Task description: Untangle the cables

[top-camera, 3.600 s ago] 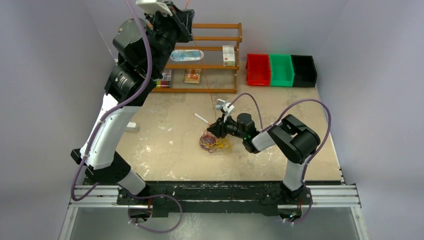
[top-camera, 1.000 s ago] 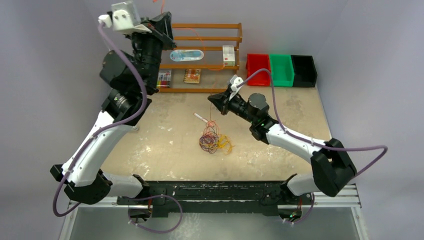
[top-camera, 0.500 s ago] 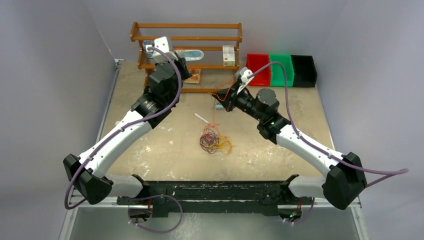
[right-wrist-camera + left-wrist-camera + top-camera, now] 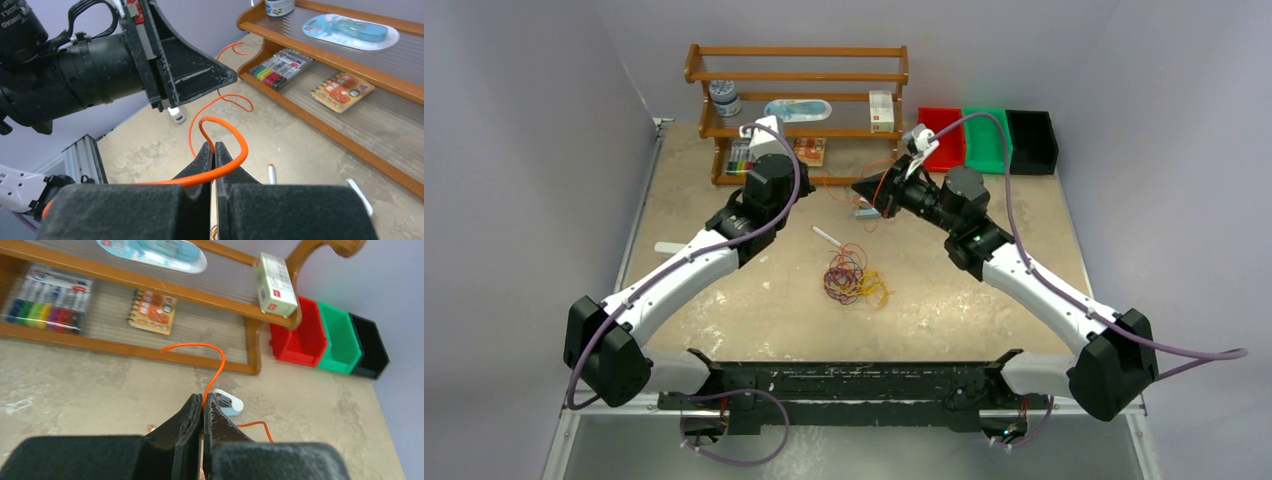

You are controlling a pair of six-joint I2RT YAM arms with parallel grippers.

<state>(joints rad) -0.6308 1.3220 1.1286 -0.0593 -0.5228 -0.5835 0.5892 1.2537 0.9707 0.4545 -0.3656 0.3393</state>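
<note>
The cables [image 4: 850,281] lie as a fist-sized tangle of orange-red, yellow and dark loops at the middle of the table. One orange cable [image 4: 216,354] is drawn out toward the shelf and hangs slack between both grippers. My left gripper [image 4: 203,401] is shut on it, and the wire curls up out of the fingertips. My right gripper [image 4: 214,148] is shut on the same orange cable [image 4: 226,131], which loops over its fingers. In the top view the right gripper [image 4: 858,187] points at the left gripper [image 4: 796,190], a short gap apart, behind the tangle.
A wooden shelf [image 4: 804,100] at the back holds markers, a notebook, a box and a jar. Red [image 4: 941,140], green [image 4: 987,140] and black bins [image 4: 1032,142] stand to its right. A white pen [image 4: 827,236] and a small white-blue object [image 4: 864,212] lie near the tangle.
My left arm has swung down from high at the back to low in front of the shelf. The right gripper has moved back and slightly right. Both are now shut on the orange cable.
</note>
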